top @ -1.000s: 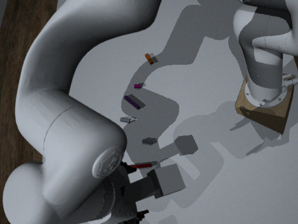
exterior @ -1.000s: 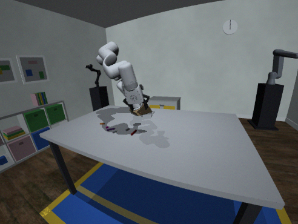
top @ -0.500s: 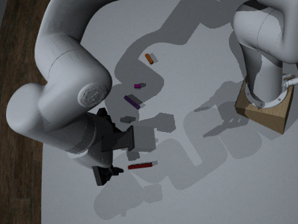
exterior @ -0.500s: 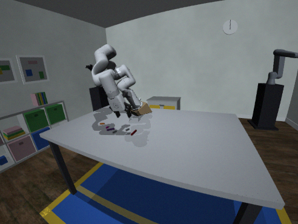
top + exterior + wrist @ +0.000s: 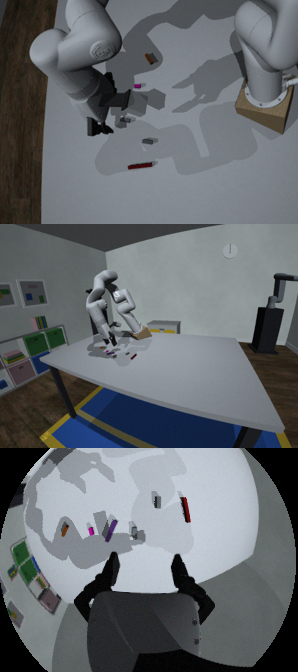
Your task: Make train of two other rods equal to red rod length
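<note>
Here we see the claw (image 5: 144,569) spread wide and holding nothing, hanging over the cluster of rods on the grey worktop (image 5: 212,187)

Between and just beyond its two dark fingers in the wrist view lies a grey rod (image 5: 137,532), which in the top view sits partly hidden beside the claw (image 5: 110,116); a purple rod (image 5: 111,528) lies next to it, with a small magenta rod (image 5: 137,86) a little further off and an orange rod (image 5: 149,59) beyond that, well apart from the rest. To the other side we find a second grey rod (image 5: 148,141), and past it the red rod (image 5: 140,166), lying flat by itself. The arm's wooden base block (image 5: 278,121) stands at the far side of the worktop
</note>
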Tool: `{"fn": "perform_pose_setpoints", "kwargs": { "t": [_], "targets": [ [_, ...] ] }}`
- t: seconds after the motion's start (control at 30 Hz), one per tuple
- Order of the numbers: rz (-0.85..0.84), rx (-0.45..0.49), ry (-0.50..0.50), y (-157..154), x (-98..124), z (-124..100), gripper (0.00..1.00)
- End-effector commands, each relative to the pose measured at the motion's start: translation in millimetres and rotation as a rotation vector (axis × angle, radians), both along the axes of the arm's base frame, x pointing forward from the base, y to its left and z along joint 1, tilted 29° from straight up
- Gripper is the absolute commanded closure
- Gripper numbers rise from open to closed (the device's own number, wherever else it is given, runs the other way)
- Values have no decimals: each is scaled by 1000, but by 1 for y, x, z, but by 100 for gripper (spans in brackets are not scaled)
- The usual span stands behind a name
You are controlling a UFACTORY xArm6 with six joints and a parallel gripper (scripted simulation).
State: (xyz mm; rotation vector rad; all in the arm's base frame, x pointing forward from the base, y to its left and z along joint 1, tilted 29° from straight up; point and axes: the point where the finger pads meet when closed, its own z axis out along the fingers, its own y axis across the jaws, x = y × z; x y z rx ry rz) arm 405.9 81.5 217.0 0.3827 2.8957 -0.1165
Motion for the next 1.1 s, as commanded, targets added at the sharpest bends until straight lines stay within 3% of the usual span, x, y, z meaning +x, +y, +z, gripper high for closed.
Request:
{"fn": "perform_pose_setpoints", "kwargs": {
  "t": [0.0, 0.27, 0.33, 0.37, 0.8, 1.07],
  "targets": [
    [-77, 25, -54, -41, 2, 2, 0],
    [-207, 40, -133, -103, -8, 1, 0],
    [-207, 40, -133, -103, -8, 1, 0],
    [-254, 42, -162, -125, -14, 1, 0],
    [-468, 25, -300, -214, -54, -3, 0],
    [-509, 17, -326, -229, -64, -4, 0]
  ]
}}
